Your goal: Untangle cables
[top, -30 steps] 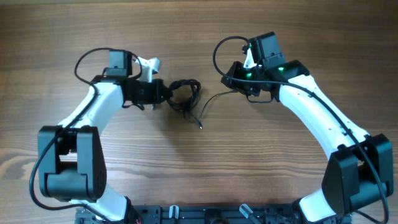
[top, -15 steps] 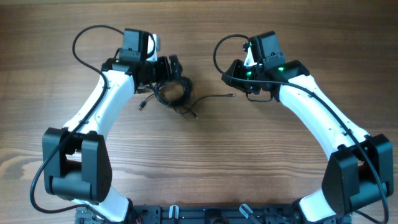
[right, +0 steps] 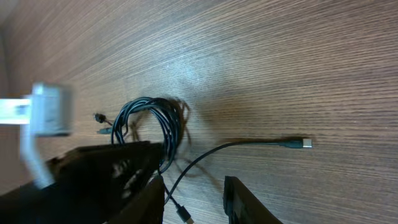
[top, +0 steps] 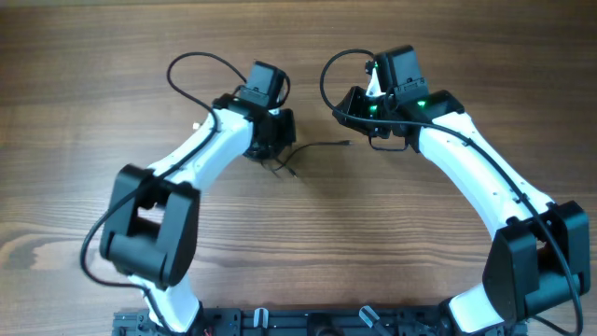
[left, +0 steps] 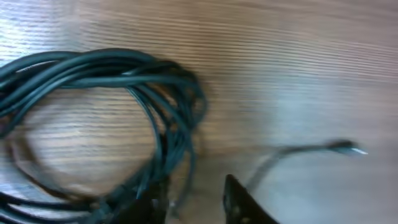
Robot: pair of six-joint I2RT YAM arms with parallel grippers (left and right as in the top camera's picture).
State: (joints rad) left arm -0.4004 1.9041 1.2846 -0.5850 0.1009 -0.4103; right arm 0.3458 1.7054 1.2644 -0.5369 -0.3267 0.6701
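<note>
The cables (left: 155,81) lie as a tangled coil of thin black cords on the wooden table, blurred in the left wrist view. My left gripper (left: 196,202) hangs low at the coil's edge, jaws partly open, the left finger (left: 155,205) against the bundle. Only a thin strand crosses the gap. One loose strand runs right to a silver-tipped plug (left: 354,148). From overhead, the left gripper (top: 273,149) covers most of the cables (top: 322,145). My right gripper (right: 194,199) hovers open to the right of the cables (right: 149,124), holding nothing, apart from the strand's plug (right: 301,143).
A second small plug (right: 183,214) lies by the coil. The left arm's dark body (right: 93,174) and its white camera mount (right: 43,112) fill the left of the right wrist view. The right gripper (top: 354,119) sits well above the strand's end.
The left arm has swung right and now sits over the coil. Its jaws went from shut to partly open. The right arm has stayed still.
</note>
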